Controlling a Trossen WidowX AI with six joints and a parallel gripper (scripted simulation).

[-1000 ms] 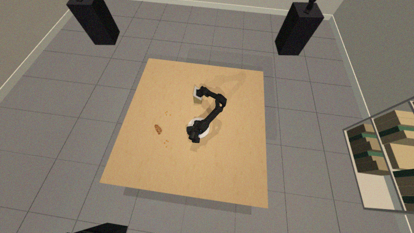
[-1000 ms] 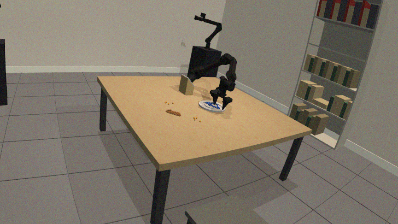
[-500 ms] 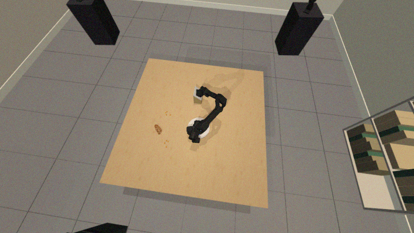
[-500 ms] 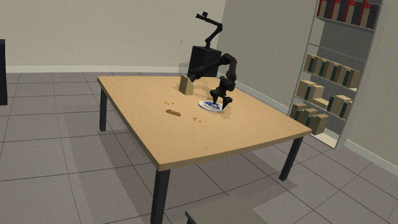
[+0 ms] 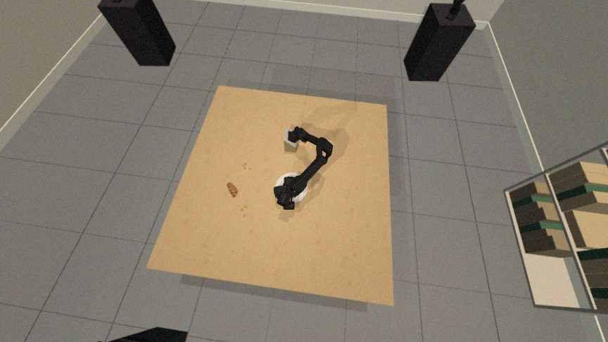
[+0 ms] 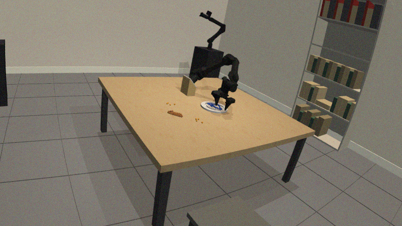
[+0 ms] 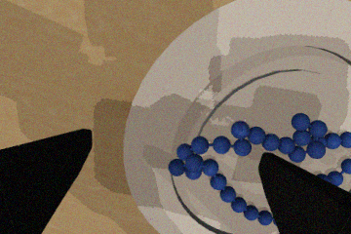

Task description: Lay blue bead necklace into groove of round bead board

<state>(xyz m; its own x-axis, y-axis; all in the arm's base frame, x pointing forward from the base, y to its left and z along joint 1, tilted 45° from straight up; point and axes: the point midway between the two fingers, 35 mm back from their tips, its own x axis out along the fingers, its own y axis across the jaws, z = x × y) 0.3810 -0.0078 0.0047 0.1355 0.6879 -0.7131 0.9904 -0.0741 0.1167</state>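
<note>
The round white bead board (image 5: 305, 195) (image 6: 202, 106) (image 7: 292, 15) lies flat on the table. The blue bead necklace (image 6: 212, 105) (image 7: 271, 142) lies on it in bunched, folded strands. In the wrist view its left end is a small clump at the left part of the groove line, and other strands run across the inside of the ring. My gripper (image 6: 221, 107) (image 7: 176, 150) is open, pointing down low over the board's edge. One finger is outside the rim, the other over the necklace side. The right finger hides some beads, and the arm covers much of the board in the top view.
A brown bead cluster (image 5: 232, 189) (image 6: 174, 113) lies on the table (image 5: 340, 252) (image 6: 237, 140), with small orange beads (image 6: 197, 119) near it in two groups. A beige block (image 5: 290, 146) (image 6: 188, 85) stands at my arm's base. Other arms on black pedestals and a bookshelf stand beyond the table.
</note>
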